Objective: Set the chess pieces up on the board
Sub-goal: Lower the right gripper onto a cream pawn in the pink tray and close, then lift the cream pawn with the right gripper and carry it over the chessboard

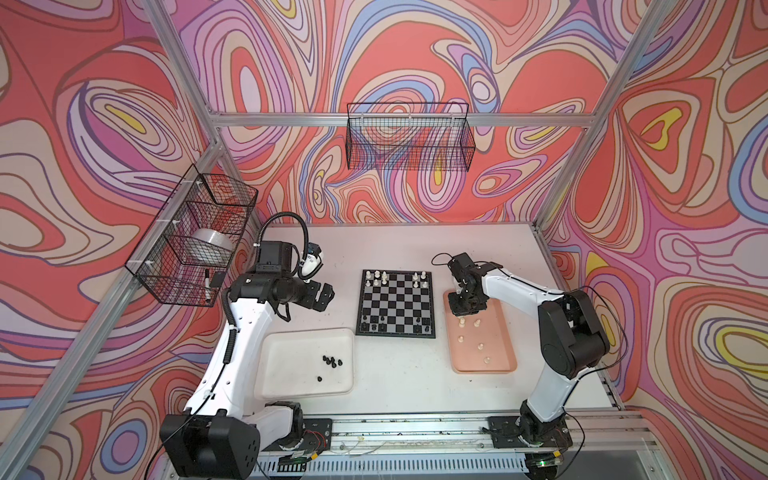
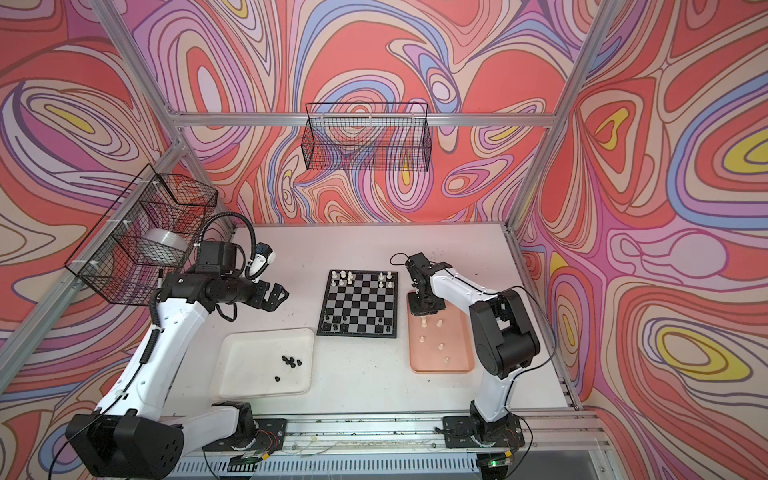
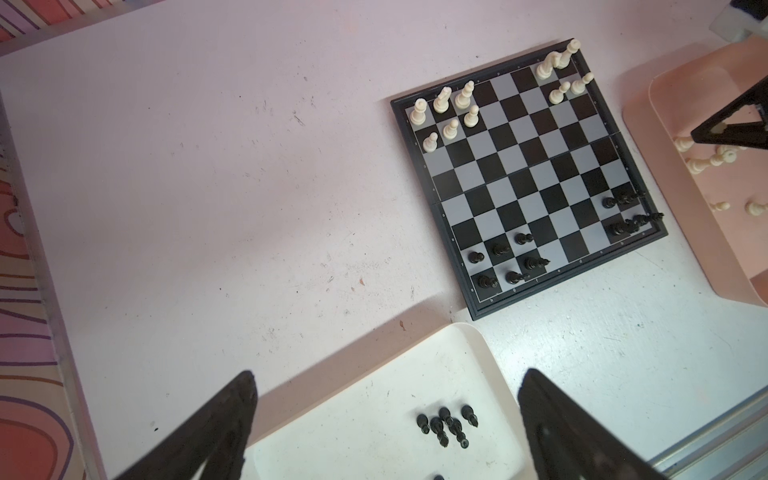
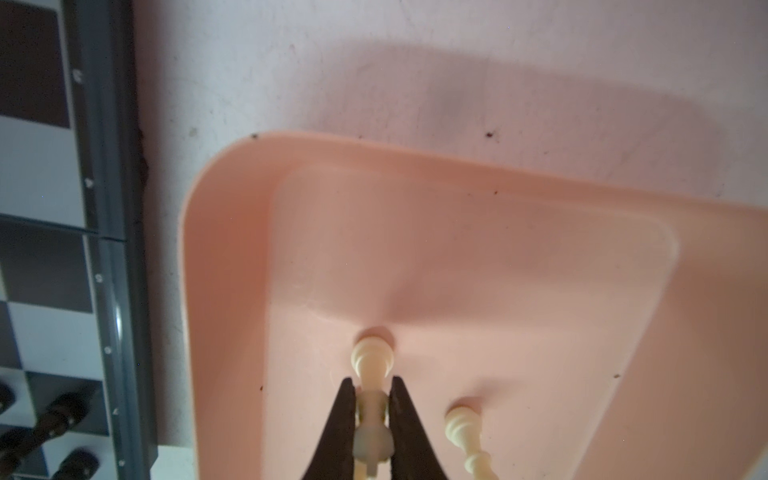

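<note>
Right wrist: right fingers (image 4: 405, 419) pinch a white piece (image 4: 371, 361) on pink tray (image 4: 498, 249); left fingers (image 3: 216, 428) agape; board (image 3: 519, 166) roughly half set — white tray (image 3: 374, 395) also stocked.

One board (image 1: 395, 301) sat at the middle, with two trays: one white tray (image 1: 291, 374) at its 7 o'clock and one pink tray (image 1: 498, 332) at its 4 o'clock. White pieces (image 1: 377, 274) on the board numbered ten, six and four along the 12 o'clock edge. Black pieces (image 1: 372, 328) there came to about ten along the 6 o'clock edge, where some overlapped. Six more black ones lay in the white tray, five bunched and one apart. Five white ones lay in the pink tray. Two wire baskets (image 1: 409, 137) hung on the walls.
</note>
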### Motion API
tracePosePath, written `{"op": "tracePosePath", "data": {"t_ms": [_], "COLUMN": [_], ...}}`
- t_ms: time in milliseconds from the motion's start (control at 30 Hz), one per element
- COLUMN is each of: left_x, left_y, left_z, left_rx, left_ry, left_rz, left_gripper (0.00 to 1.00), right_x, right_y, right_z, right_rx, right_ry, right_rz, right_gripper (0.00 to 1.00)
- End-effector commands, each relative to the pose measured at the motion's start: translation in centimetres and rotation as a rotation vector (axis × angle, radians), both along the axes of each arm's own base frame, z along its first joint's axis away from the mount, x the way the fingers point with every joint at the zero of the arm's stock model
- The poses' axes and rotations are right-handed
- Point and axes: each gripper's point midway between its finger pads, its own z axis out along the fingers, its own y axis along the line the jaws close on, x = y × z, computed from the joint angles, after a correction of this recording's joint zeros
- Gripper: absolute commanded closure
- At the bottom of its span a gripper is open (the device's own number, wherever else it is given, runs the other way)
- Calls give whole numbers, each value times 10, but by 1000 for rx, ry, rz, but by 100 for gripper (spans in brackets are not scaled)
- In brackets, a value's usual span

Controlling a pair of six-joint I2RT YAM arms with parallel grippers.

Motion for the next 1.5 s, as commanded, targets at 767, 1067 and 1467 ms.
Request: {"op": "tracePosePath", "data": {"t_ms": [767,1067,1467], "left_x": [-12,-12,-13], "left_y": [-4,-7,-12], "left_z": [-2,-3,-4], "left_rx": [28,26,21], "left_ry": [24,27,27], "left_rz": [-45,-56,-70], "left_gripper": [1,1,1], "right_x": [43,74,107], "right_y": [26,66,130], "right_z": [79,91,88], "right_rx": [22,41,94], "right_ry": [-118,-163,-216], "right_rz": [69,130,205], "right_gripper": [88,88,89]}}
